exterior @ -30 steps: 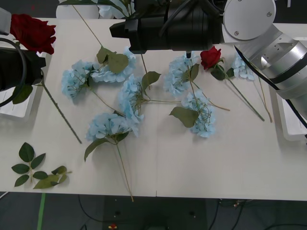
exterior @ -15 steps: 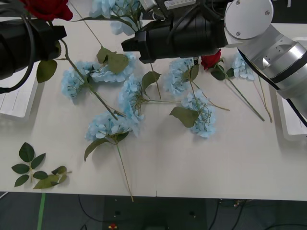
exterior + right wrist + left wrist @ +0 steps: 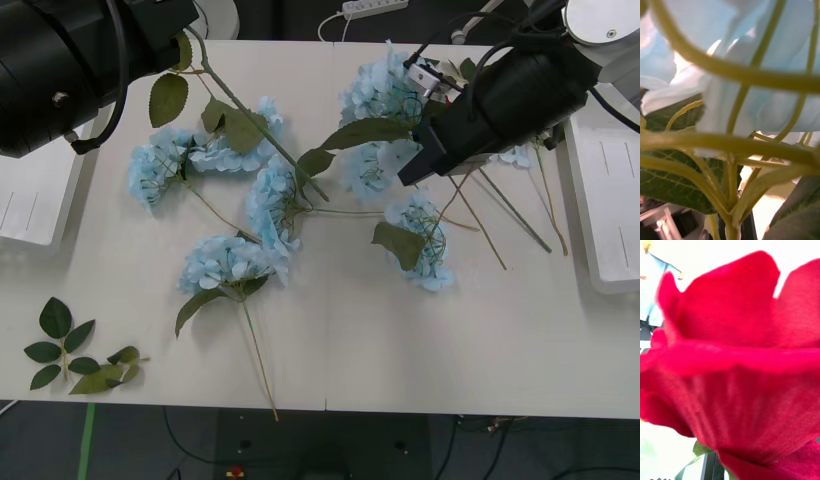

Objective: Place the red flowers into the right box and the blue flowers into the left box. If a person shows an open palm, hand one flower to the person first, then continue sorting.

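Observation:
A red flower [image 3: 730, 363] sits very close in the left wrist view. Its stem [image 3: 255, 115] and a leaf hang from my left gripper [image 3: 188, 35] at the table's far left and slant down over the blue flowers; the gripper is shut on it. My right gripper [image 3: 430, 85], far right of centre, is shut on a blue flower [image 3: 382, 92] held above the table, its stems [image 3: 730, 180] close to the camera. Several more blue flowers [image 3: 270, 200] lie across the middle. The left box [image 3: 30, 215] and the right box [image 3: 612, 200] stand at the table's two sides.
Loose green leaf sprigs [image 3: 70, 352] lie at the near left corner. Thin bare stems [image 3: 505, 210] trail toward the right box. A white power strip [image 3: 375, 7] lies beyond the far edge. The near right part of the table [image 3: 430, 350] is bare white.
The left arm rose and swung right, taking the rose head out of the front view. The right arm moved right and nearer with the blue flower, covering the red rose that lay there.

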